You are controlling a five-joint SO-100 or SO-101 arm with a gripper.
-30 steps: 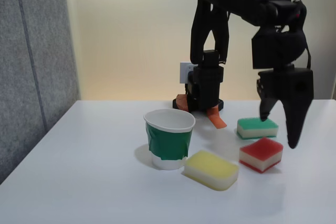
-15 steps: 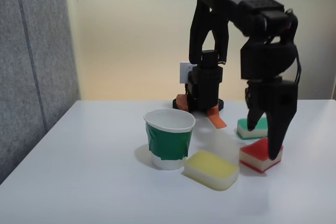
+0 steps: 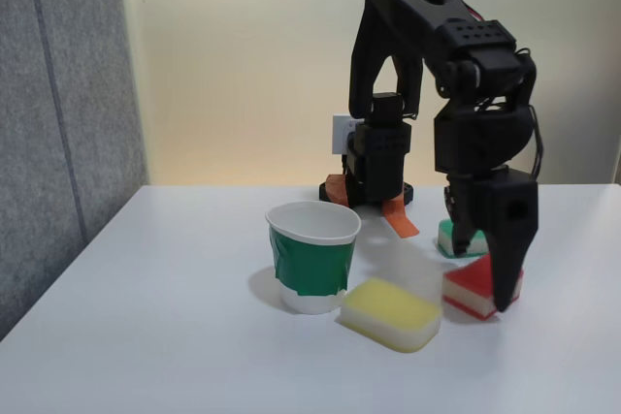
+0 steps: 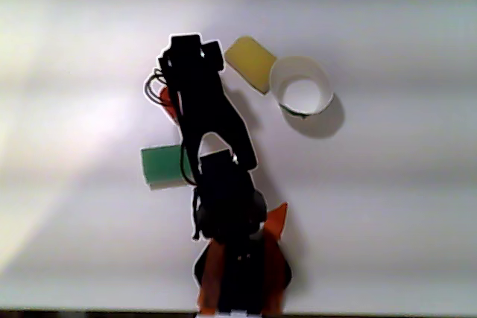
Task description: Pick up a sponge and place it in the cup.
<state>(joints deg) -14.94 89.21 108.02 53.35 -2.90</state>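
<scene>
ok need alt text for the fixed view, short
A black robot arm's open gripper straddles a red-topped sponge on a white table. A yellow sponge and a green-taped white cup sit to its left, a green-topped sponge behind.

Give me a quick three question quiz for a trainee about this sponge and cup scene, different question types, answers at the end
1. True or false: the red-topped sponge already sits inside the cup.
2. Multiple choice: in the fixed view, which sponge lies nearest the cup? A) the yellow sponge B) the green-topped sponge C) the red-topped sponge
3. Fill in: the gripper is lowered over the ____-topped sponge.

Key: 1 false, it lies on the table. 2 A. 3 red.
</scene>
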